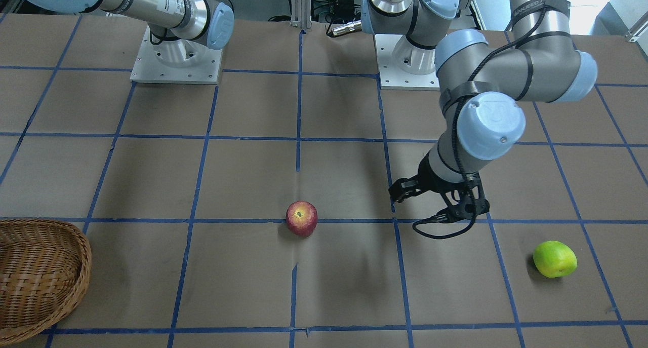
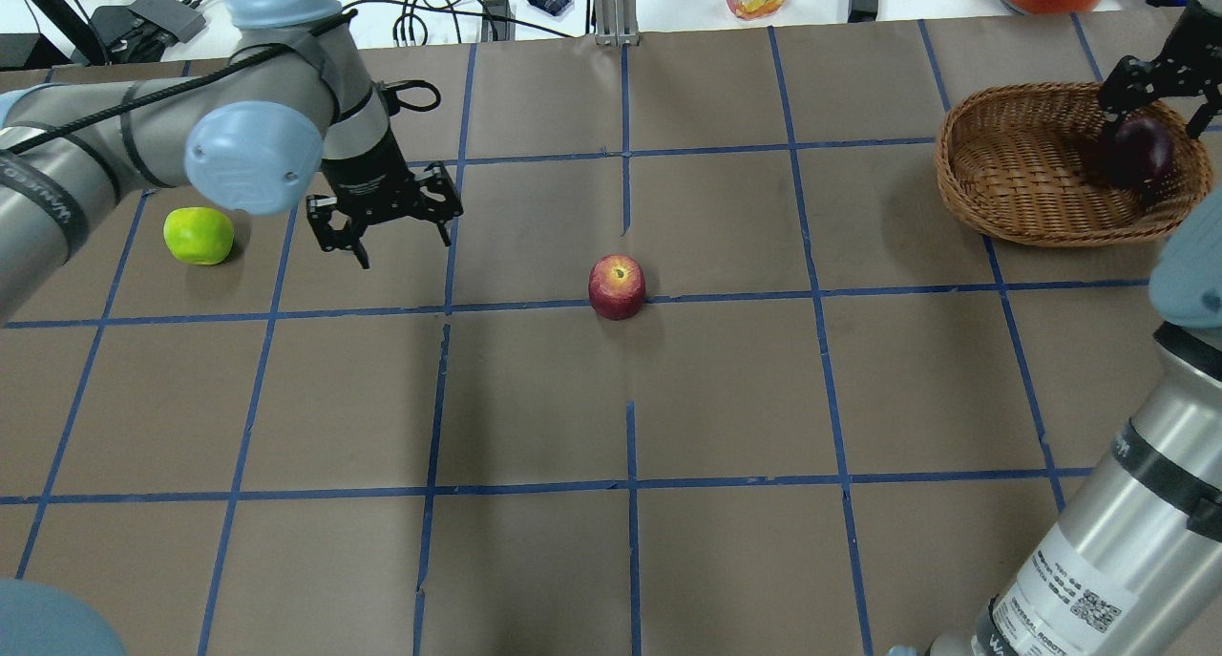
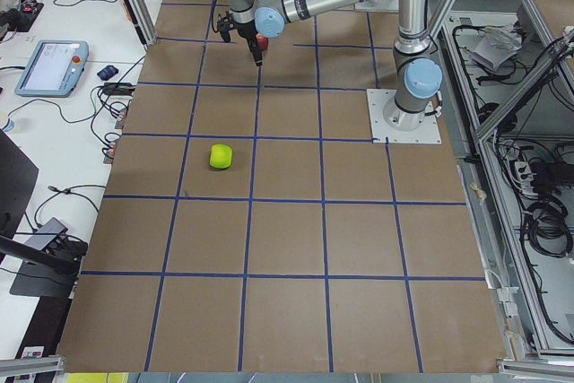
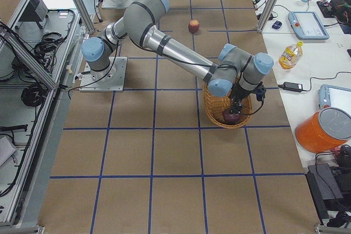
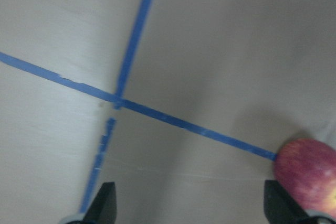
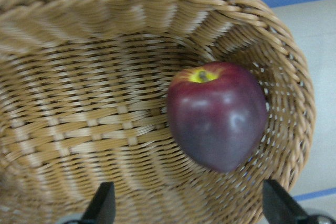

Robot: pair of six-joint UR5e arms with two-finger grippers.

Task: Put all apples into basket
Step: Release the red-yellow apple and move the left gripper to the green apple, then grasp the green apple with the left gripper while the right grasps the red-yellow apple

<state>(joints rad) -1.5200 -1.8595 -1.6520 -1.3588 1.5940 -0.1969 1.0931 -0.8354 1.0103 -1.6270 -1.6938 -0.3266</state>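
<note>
The maroon apple (image 6: 218, 116) lies in the basket (image 2: 1002, 159) at far right, below the right gripper (image 6: 190, 205), spread wide and empty. The left gripper (image 2: 401, 241), likewise spread and empty, hovers between the green apple (image 2: 199, 235) at left and the red apple (image 2: 617, 286) mid-table. An off-centre close could send either rolling.

One fixed camera looks forward and down over the robot's shoulders and another faces it steeply from across the table (image 1: 354, 297), both sharing the red apple (image 2: 617, 286) at mid-table and the basket (image 2: 1012, 174) at the robot's right. Two more look along the table from its left and right ends, from farther off. The wrist cameras sit close: the left catches that red apple's edge, the right looks into the basket at the maroon apple (image 6: 217, 115).
</note>
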